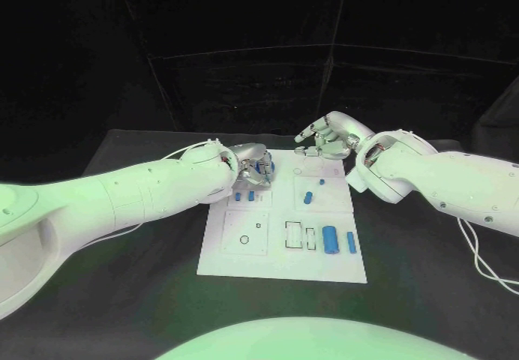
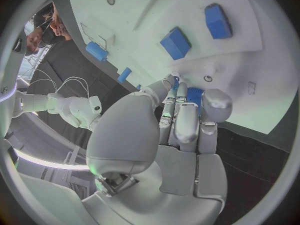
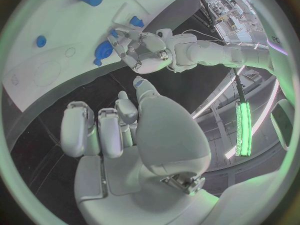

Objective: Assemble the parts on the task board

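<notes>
With the left robot hand pinching a small blue part over the white task board, it should lower squarely and gently, while the right robot hand hovers empty, fingers curled loosely.

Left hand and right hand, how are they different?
1. The left hand pinches a blue part in its fingertips; the right hand holds nothing, fingers apart.
2. The left hand is over the task board, on its left side; the right hand hangs at the board's far edge.
Both are silver hands on white arms.
</notes>
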